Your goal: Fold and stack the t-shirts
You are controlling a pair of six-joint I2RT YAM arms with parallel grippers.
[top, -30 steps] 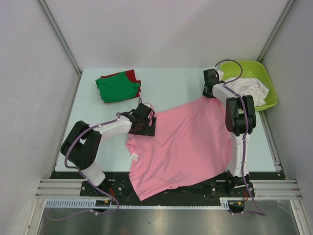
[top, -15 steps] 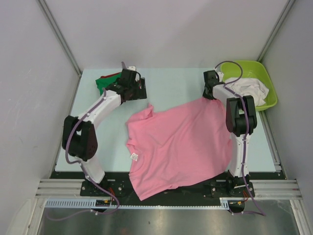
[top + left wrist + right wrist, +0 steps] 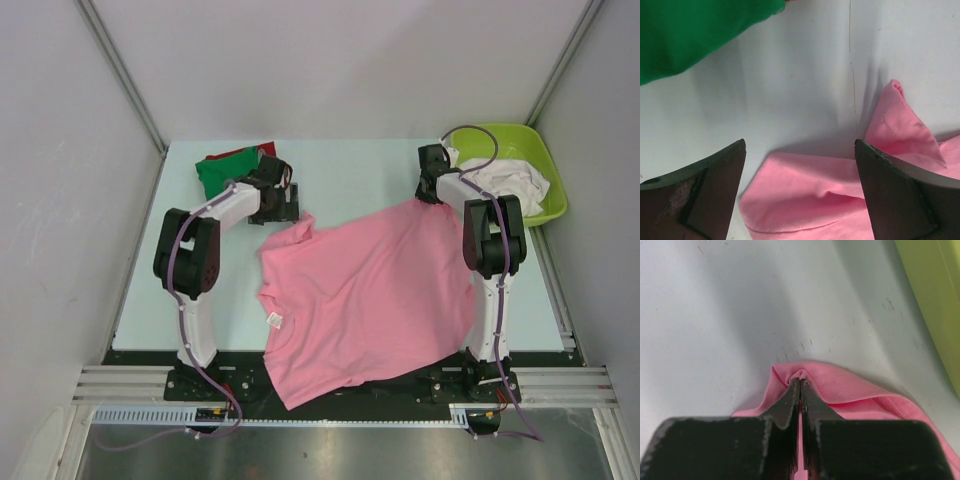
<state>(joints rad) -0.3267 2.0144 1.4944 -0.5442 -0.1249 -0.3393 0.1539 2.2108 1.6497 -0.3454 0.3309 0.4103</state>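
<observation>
My right gripper (image 3: 800, 386) is clamped on a small fold at the far edge of the pink t-shirt (image 3: 370, 300), near the lime-green tub (image 3: 535, 150) where the white t-shirts (image 3: 512, 182) lie heaped. My left gripper (image 3: 800, 145) hangs wide open and empty over the opposite far corner, where a sleeve (image 3: 897, 125) peaks up off the table (image 3: 350, 170). The pink shirt lies askew across the middle, its near part draped over the front edge. The green t-shirt (image 3: 225, 178) lies folded at the far left with the red t-shirt (image 3: 235, 155) showing behind it. That, I judge, is the stack I am building. The step in hand seems to be a matching hold on the left, so that I can spread the shirt flat. I should come straight down on the doubled cloth just under my fingers, not on the loose peak, and close fully before lifting. Then both arms should pull apart evenly — too much from one side could tug the cloth out of the other pinch, or skew it toward the green shirt.
</observation>
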